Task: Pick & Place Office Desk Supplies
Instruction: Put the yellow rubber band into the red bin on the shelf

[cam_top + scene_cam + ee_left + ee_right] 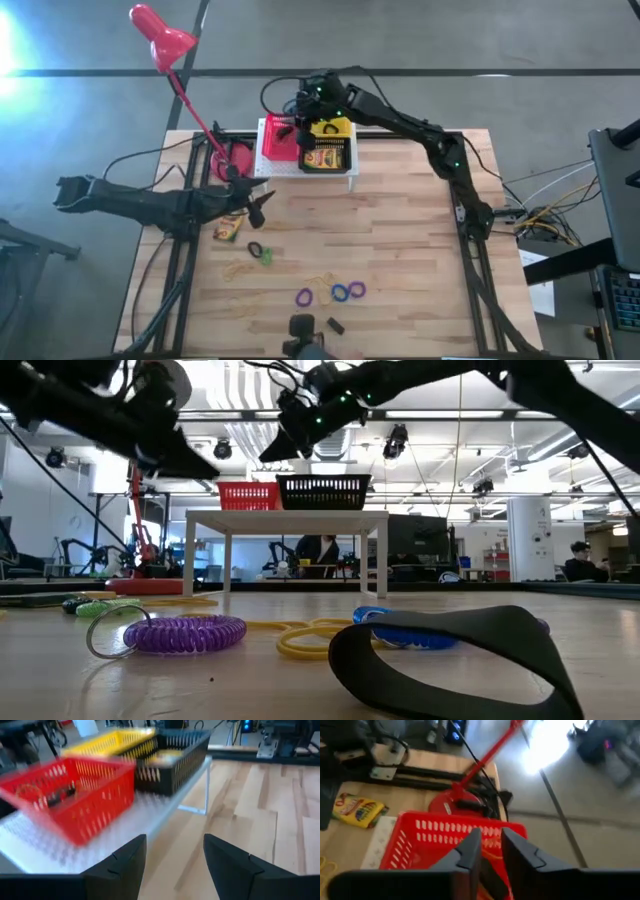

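High view: right gripper [300,118] is over the red basket [280,140] on the white perforated rack [352,172] at the far edge of the table [400,250]. Right wrist view shows its two dark fingers [470,852] parted by only a narrow gap, poised above the red basket's mesh wall; a dark shape sits low between them, but I cannot tell whether it is an object or whether anything is gripped.

Black basket [328,150] sits beside the red one on the rack and has a crayon box [324,157] in it; a yellow basket shows at its far side.

Left gripper [262,200] hovers over the table just in front of the rack's left end, jaws partly open with nothing between them. Left wrist view looks past them at all three baskets.

A second crayon box [229,227] lies flat on the table just beside the left gripper. Nearby are a green loop [265,257] touching a black loop [255,248] and thin tan rubber bands [238,271]. Nearer the front edge are two purple loops [304,297] and a blue loop [342,293]. A black band loop lies at the front edge.

Red desk lamp [160,38] stands with its base at the table's far-left corner.
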Tool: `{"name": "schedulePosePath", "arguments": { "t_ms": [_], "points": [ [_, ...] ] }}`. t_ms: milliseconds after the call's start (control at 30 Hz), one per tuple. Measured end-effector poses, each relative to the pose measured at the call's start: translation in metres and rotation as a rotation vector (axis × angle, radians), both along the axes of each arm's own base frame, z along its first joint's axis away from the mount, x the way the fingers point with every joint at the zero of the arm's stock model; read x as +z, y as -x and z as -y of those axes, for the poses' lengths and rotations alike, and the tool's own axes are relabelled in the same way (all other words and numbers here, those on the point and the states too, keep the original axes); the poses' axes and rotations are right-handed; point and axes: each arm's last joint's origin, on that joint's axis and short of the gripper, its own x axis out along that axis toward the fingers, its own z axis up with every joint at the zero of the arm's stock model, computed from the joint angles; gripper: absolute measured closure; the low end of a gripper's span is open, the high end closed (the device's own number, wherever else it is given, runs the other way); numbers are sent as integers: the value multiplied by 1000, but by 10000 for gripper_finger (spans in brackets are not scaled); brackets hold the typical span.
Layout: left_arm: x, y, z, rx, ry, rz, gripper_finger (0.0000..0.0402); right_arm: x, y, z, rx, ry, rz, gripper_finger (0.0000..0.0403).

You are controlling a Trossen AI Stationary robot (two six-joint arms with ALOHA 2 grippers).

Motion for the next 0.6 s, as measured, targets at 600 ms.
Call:
{"name": "schedulePosePath", "arguments": {
  "t_ms": [600],
  "points": [
    [7,5,77,-169,-28,54,201,-18,60,-178,97,-48,-406,336]
  ]
}}
